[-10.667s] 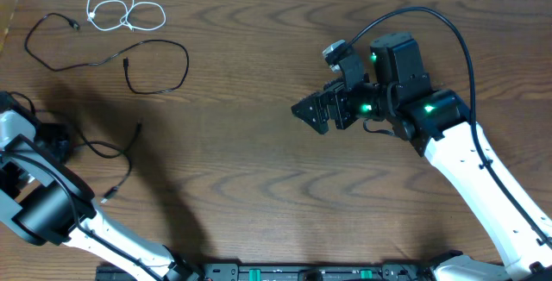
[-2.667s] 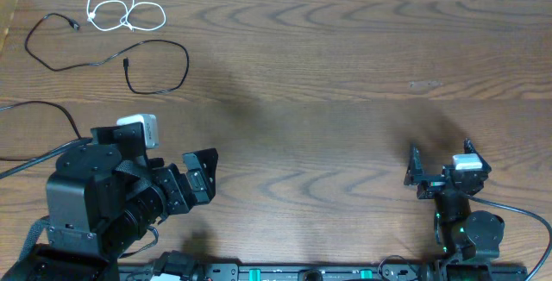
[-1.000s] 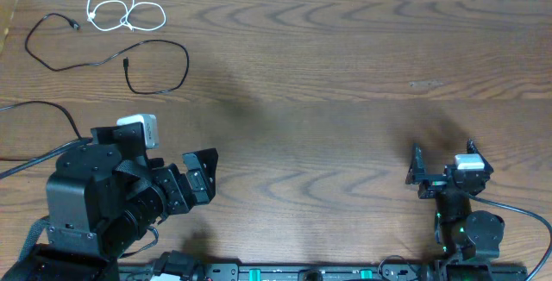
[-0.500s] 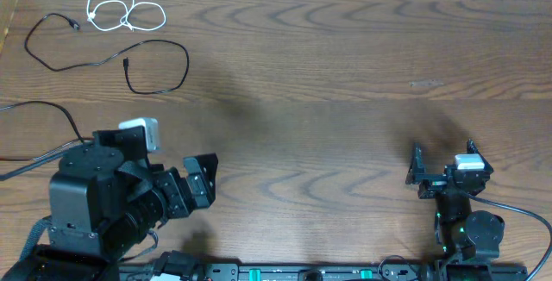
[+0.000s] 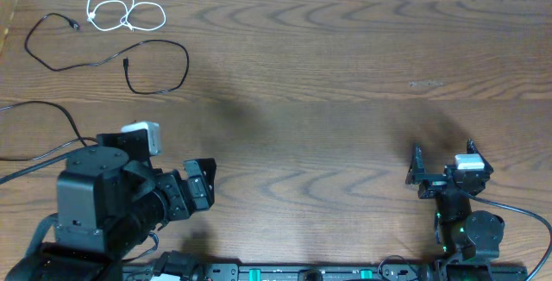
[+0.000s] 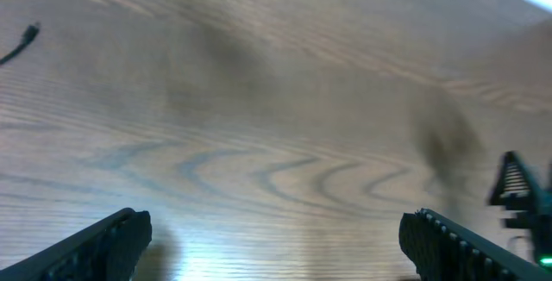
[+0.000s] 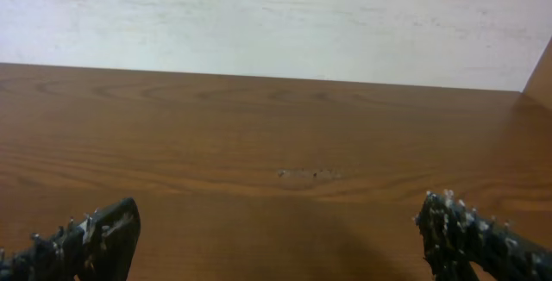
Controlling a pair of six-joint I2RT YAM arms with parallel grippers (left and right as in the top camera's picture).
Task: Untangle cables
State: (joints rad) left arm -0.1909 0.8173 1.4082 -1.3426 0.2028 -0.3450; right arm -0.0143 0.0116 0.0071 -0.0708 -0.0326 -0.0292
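Overhead, both arms sit low at the near edge of the wooden worktop (image 5: 328, 74), well apart from each other. The left pincer (image 5: 200, 184) points toward the middle of the worktop with its jaws spread wide and nothing between them. The right pincer (image 5: 442, 165) also stands fully open and empty above bare wood.

Two cables lie far off in the back left corner, and a third, black one lies at the left, by the left arm. A white cable (image 5: 121, 9) is curled into a few small loops close to the back edge. Just in front of it, a black cable (image 5: 112, 57) wanders in a loose open line, with one small plug end near the white loops and a wider loop on its right side. The two look apart or barely touching; I cannot tell which. A thicker black wire (image 5: 39, 109) runs in from the left edge toward the left arm.

From the left wrist, the left pincer (image 6: 276, 221) frames plain wood grain, with a plug end of the black cable (image 6: 30, 33) at the upper left. From the right wrist, the right pincer (image 7: 278, 212) frames empty wood and a faint scuff (image 7: 306, 174), with a pale wall (image 7: 259, 14) behind.
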